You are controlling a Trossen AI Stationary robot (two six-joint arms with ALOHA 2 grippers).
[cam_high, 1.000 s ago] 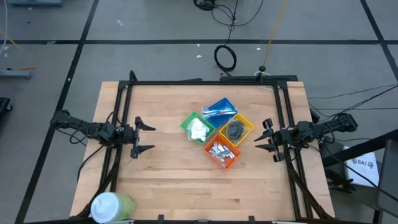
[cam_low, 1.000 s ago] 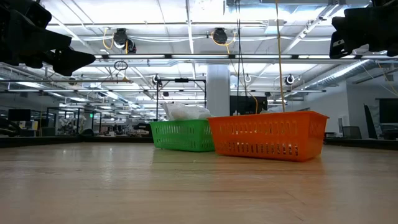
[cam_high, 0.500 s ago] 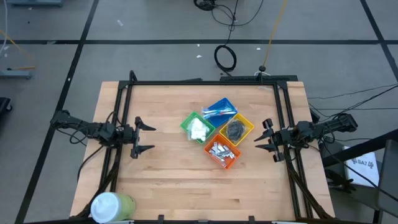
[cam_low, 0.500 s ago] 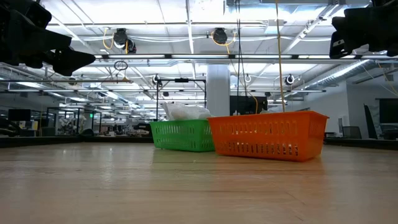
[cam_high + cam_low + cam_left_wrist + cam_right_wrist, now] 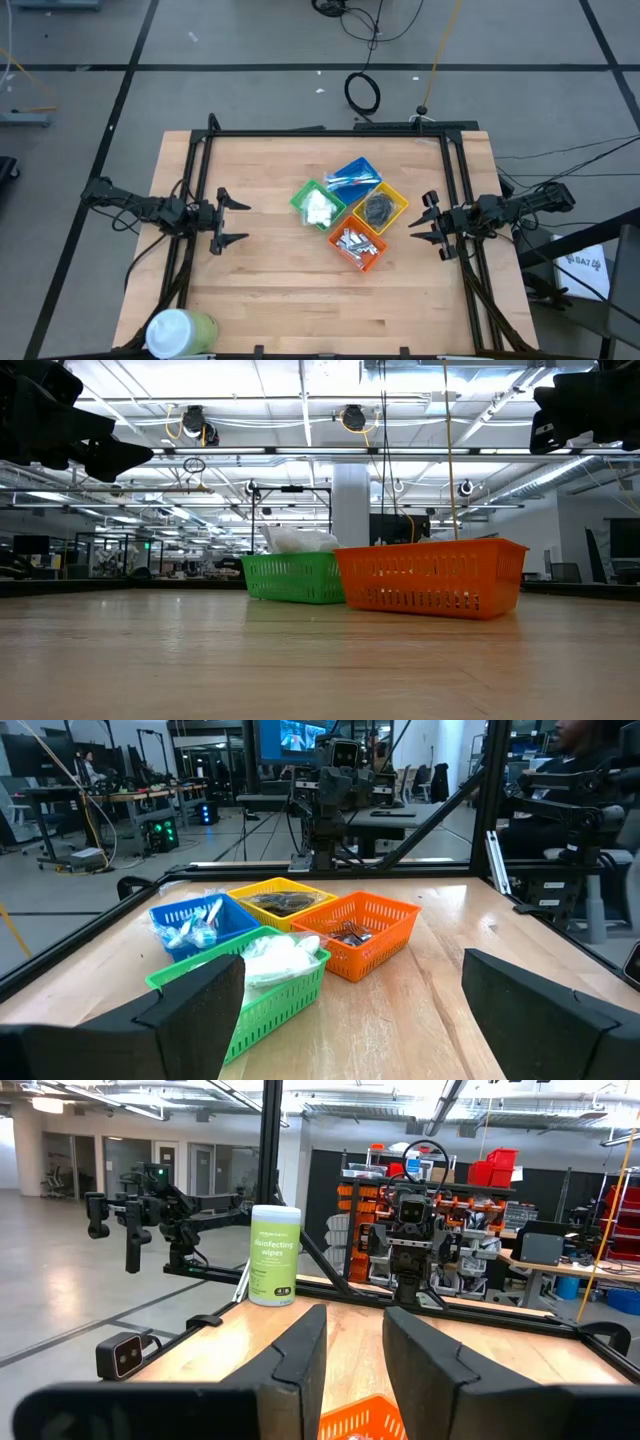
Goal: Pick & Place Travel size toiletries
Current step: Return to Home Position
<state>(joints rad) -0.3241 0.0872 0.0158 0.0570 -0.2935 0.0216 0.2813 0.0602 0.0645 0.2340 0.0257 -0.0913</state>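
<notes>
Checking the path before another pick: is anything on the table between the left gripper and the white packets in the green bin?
Nothing visible does: only bare table lies between the left gripper and the green bin holding the white packets.

light: bright, ovhd ceiling strips (image 5: 180, 385) | glare: low view bkgd | shadows: faint on table (image 5: 270, 285)

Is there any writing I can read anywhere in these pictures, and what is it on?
"disinfecting wipes": on the green-and-white wipes canister; the smaller print on it is too small to read.
"BA7", only partly legible: on the white sign at the right edge of the high view.
Nothing else is readable.
</notes>
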